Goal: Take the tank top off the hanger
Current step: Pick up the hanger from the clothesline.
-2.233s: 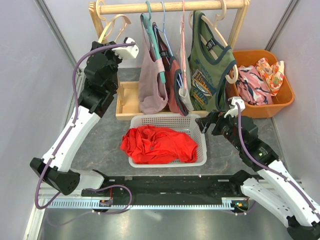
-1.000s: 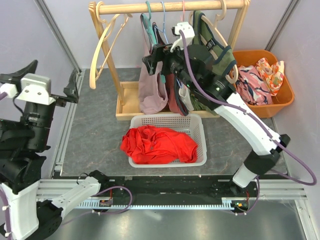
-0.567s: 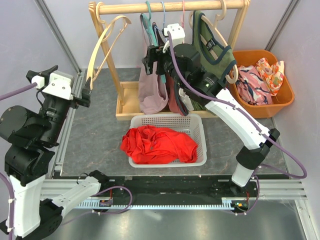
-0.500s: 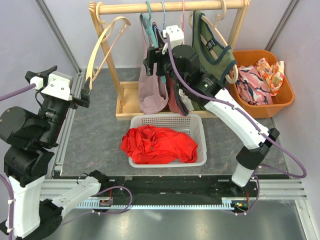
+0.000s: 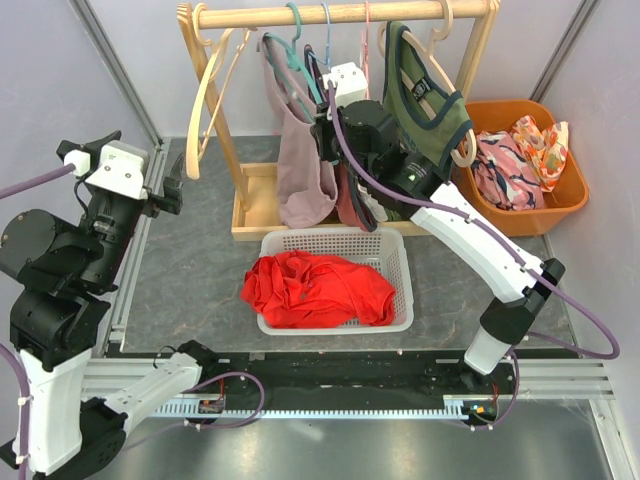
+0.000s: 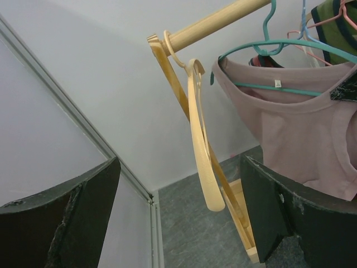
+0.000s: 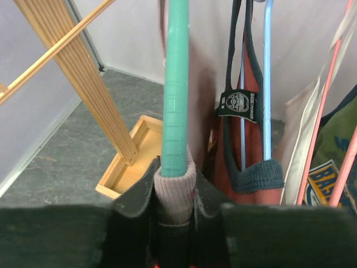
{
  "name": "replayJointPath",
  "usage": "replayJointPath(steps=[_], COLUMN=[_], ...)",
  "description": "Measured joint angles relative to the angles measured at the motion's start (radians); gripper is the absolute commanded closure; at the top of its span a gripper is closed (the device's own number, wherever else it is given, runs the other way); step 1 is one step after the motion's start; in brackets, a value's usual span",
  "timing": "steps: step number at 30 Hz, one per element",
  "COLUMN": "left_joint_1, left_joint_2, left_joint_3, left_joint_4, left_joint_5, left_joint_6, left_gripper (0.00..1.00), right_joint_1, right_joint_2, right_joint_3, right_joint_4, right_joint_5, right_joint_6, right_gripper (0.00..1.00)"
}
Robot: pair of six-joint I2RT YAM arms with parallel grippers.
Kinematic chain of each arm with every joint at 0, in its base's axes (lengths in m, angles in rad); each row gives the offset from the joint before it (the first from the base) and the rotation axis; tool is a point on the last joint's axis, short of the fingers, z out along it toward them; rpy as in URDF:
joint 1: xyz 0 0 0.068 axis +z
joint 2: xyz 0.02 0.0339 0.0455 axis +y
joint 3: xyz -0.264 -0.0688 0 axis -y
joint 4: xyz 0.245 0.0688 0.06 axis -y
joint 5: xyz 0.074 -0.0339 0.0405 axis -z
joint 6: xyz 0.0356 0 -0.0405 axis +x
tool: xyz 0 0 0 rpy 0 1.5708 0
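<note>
R end effector [image 7: 174,209] pinching tank top [image 7: 174,180] strap, teal hanger [image 7: 176,84] tip

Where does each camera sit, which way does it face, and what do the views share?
Top external: above and behind, looking down on the rack; both arms, left hand, right hand show.
Left wrist: faces a bare wooden hanger; own fingers frame it.
Right wrist: faces the teal hanger; own fingers pinch the mauve tank top.
Shared: all three show that tank top.
</note>
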Motion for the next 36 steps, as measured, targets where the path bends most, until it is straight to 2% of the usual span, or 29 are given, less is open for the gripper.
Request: replayJointPath(steps=[1,2,8,20,36], left_joint_1=[0.002,0.003,0.019,0.045,0.068], left_joint_2=[0.001,0.001,-0.001,-0.008,-0.021], left_joint_3=[0.0,0.0,-0.031,-0.076,-0.106], left_joint_4=[-0.001,-0.002,-0.006,-0.034,-0.041], left_joint_5=[0.001,0.003,0.021,0.04,0.06], left_joint_6=[0.0,-0.001,-0.009,-0.025,-0.031], left_gripper=[0.07,0.07,0.08,0.09,0.09], right_joint_1=[0.0,0.0,0.001,0.008,0.029], right_joint_2=[-0.003,-0.004,-0.011,-0.029,-0.117], right_joint_3=[0.0,0.0,-0.027,-0.124,-0.21], right_joint_4=[0.003,0.006,0.066,0.317,0.521], right_joint_5=[0.001,0.005,0.027,0.116,0.158], right_joint_6=[-0.003,-0.009,-0.048,-0.154,-0.216], right_gripper=[1.0,1.0,1.0,1.0,1.0])
